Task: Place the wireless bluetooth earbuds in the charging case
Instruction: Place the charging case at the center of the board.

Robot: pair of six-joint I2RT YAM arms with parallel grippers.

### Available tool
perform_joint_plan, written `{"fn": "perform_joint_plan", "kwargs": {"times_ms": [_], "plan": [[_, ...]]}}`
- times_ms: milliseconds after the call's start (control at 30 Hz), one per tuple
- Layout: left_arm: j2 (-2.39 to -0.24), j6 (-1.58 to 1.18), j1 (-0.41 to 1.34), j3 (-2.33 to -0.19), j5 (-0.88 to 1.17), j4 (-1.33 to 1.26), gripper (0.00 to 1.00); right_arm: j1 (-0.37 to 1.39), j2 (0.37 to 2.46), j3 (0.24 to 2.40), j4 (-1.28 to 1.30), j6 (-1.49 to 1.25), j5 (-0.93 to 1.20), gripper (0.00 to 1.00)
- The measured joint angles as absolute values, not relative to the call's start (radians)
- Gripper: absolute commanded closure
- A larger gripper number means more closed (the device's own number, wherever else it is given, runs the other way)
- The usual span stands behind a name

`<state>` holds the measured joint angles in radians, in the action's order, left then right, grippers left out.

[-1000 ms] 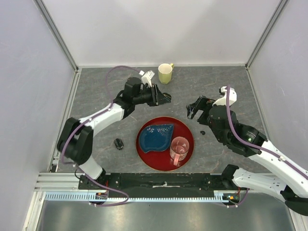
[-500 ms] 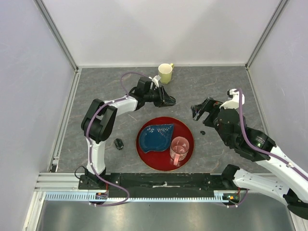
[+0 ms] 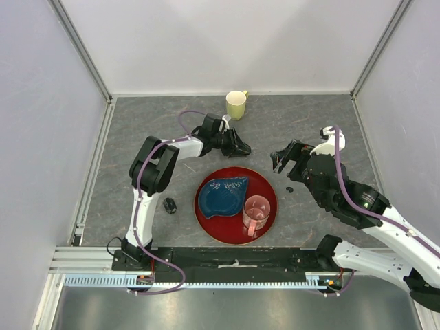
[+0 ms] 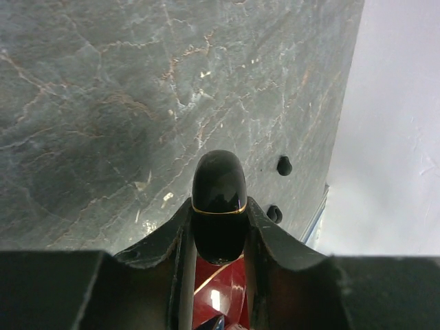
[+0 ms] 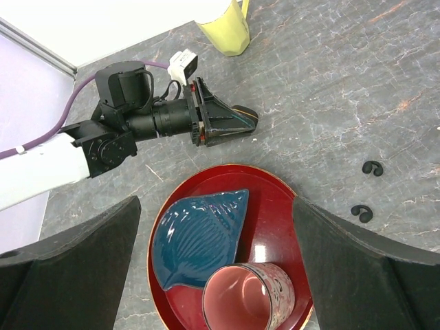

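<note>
My left gripper (image 3: 237, 146) is shut on a glossy black charging case with a thin gold seam (image 4: 218, 196). It holds the case low over the table behind the tray, and the case tip also shows in the right wrist view (image 5: 247, 114). Two tiny black earbuds (image 5: 372, 168) (image 5: 361, 214) lie on the table right of the tray. They also show in the left wrist view (image 4: 284, 165) (image 4: 274, 214). One earbud shows in the top view (image 3: 289, 189). A second black case (image 3: 169, 205) lies left of the tray. My right gripper (image 3: 285, 157) (image 5: 216, 268) is open and empty above the tray's right side.
A round red tray (image 3: 271, 206) holds a blue shell-shaped dish (image 3: 221, 194) and a pink cup (image 3: 256, 213). A yellow mug (image 3: 236, 104) stands at the back near the wall. Panels enclose the table on three sides.
My left gripper has moved down towards the table with the case. My right gripper has barely moved.
</note>
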<state>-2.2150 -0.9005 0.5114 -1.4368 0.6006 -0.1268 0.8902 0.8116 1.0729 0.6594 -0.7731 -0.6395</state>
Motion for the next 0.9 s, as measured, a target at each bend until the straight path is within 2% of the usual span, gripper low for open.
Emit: {"fn": "perform_joint_plan", "kwargs": {"times_ms": [267,500,633,700,767,900], "plan": [[-2.232,-0.91,0.511,-1.449,0.576,-0.103,0.8,0.89,0.811,1.068,0.661,-0.773,-0.64,0.02],[-2.265,-0.933,0.511,-1.46,0.574,-0.101,0.63,0.89,0.811,1.065,0.66,-0.771,-0.629,0.02],[-2.269,-0.946,0.511,-1.461,0.574,-0.102,0.59,0.89,0.812,1.058,0.661,-0.771,-0.62,0.02],[-2.269,-0.949,0.511,-1.462,0.575,-0.102,0.49,0.89,0.812,1.055,0.66,-0.771,-0.616,0.02],[-2.269,-0.956,0.511,-1.462,0.578,-0.108,0.44,0.89,0.812,1.053,0.661,-0.771,-0.609,0.02],[-2.267,-0.964,0.511,-1.465,0.58,-0.117,0.42,0.89,0.812,1.053,0.661,-0.771,-0.6,0.02]]}}
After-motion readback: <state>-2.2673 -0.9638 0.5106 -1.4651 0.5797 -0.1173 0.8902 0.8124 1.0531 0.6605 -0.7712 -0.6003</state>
